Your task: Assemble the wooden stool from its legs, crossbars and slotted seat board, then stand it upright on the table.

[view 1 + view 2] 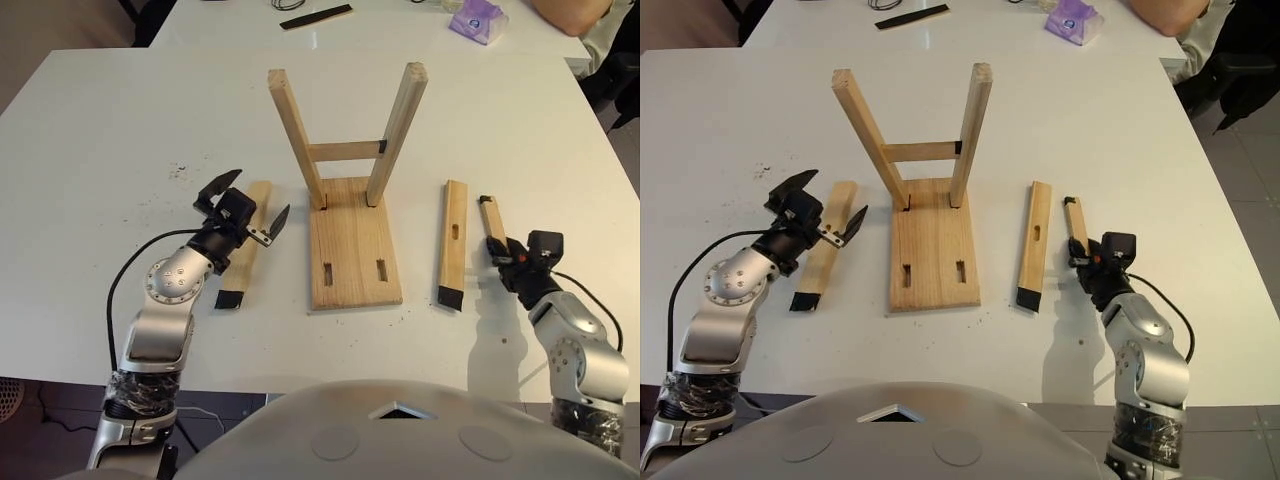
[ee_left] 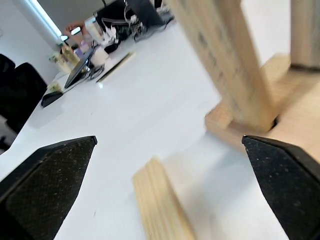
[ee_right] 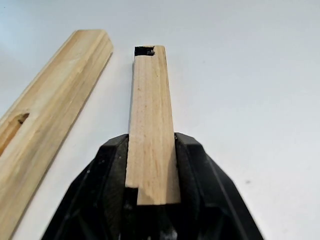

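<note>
The slotted seat board [image 1: 354, 256] lies flat mid-table. Two legs joined by a crossbar [image 1: 345, 151] stand in its far slots; the two near slots are bare. A loose leg [image 1: 246, 243] lies left of the board, and my left gripper [image 1: 245, 207] hovers open just above its far end, one finger on each side. Another loose leg [image 1: 453, 243] lies right of the board. My right gripper [image 1: 504, 252] is shut on the near end of a short crossbar [image 3: 150, 117], which points away from me beside that leg.
A black strip [image 1: 315, 17] and a purple packet [image 1: 477, 20] lie on the adjoining table beyond. The white table [image 1: 120, 120] has wide free room on the left and far right. Dark specks dot the surface near the left leg.
</note>
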